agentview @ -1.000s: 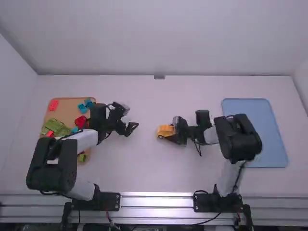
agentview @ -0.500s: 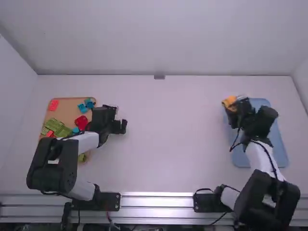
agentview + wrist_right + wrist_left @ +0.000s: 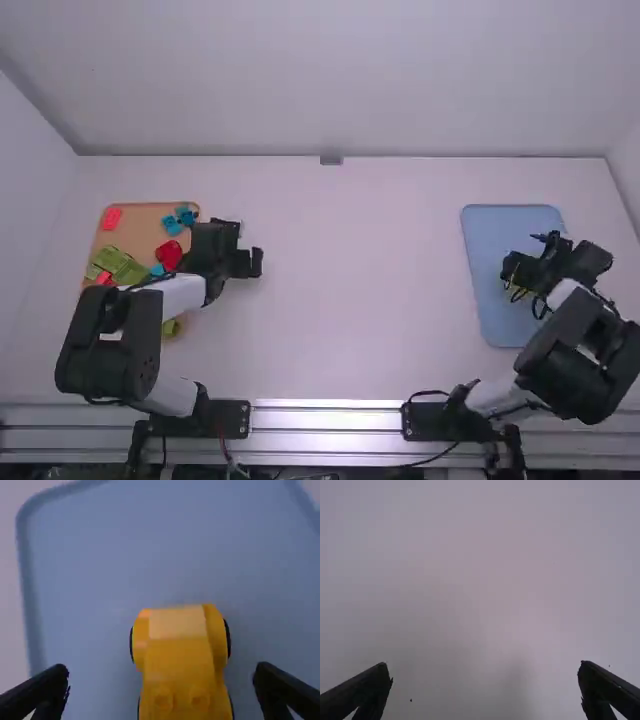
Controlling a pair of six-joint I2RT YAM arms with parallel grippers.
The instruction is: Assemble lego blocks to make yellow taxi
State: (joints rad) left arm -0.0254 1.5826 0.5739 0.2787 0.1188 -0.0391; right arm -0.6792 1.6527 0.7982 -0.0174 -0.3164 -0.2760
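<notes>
Seeing the taxi (image 3: 180,662) in the tray (image 3: 90,580), right gripper (image 3: 161,671) spread astride it, left gripper (image 3: 484,665) parted, well left of tray, you'd pinch low sides: likely light, stiff, seams may pop.

White surface with two trays

The white surface (image 3: 340,310) spans the middle of the high view. Directly on it lie a tan tray (image 3: 139,228), left of centre, and a blue tray (image 3: 490,232) with rounded corners, toward the right edge. The trays sit well apart, both partly hidden from above.
</notes>
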